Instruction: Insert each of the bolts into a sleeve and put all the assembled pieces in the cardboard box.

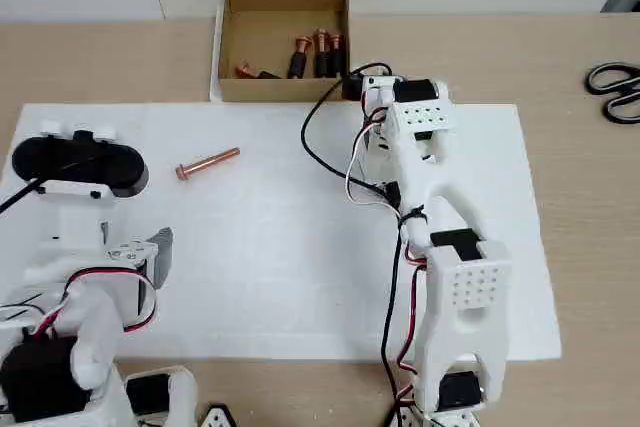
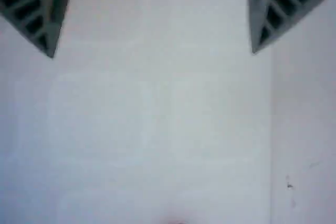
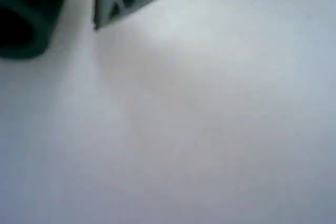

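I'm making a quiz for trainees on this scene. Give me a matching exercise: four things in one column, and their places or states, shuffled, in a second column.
Things
1. loose bolt
2. scissors
3. assembled pieces
4. left hand

Places or states
A. inside the cardboard box
B. open, above the white mat
C. lying alone on the white mat
D. on the bare table, off the mat

Pairs: 1-C, 2-D, 3-A, 4-B
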